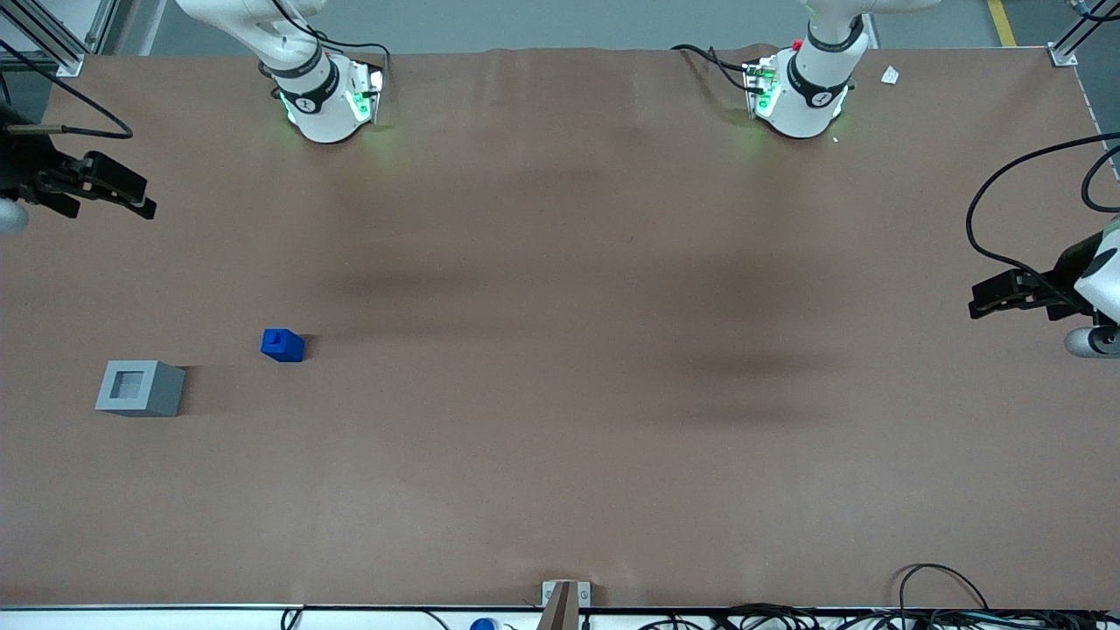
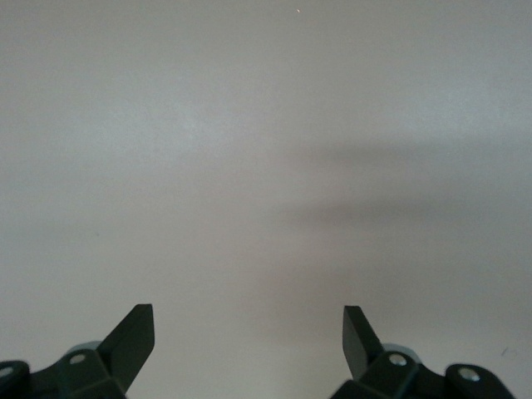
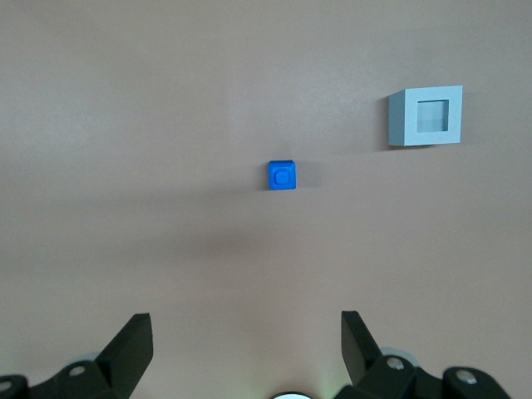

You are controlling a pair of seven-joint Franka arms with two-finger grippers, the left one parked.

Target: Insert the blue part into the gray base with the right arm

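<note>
The blue part (image 1: 283,345) stands on the brown table with its stub up, toward the working arm's end; it also shows in the right wrist view (image 3: 282,175). The gray base (image 1: 140,388) sits beside it, slightly nearer the front camera, socket facing up and empty; the right wrist view shows it too (image 3: 426,116). The two are apart. My right gripper (image 1: 140,197) hangs above the table at the working arm's end, farther from the front camera than both objects. Its fingers are open and empty (image 3: 245,320), well short of the blue part.
The right arm's green-lit foot (image 1: 325,101) stands at the table's back edge. A small metal bracket (image 1: 566,599) and loose cables (image 1: 941,595) lie along the front edge. A white scrap (image 1: 890,75) lies near the back corner at the parked arm's end.
</note>
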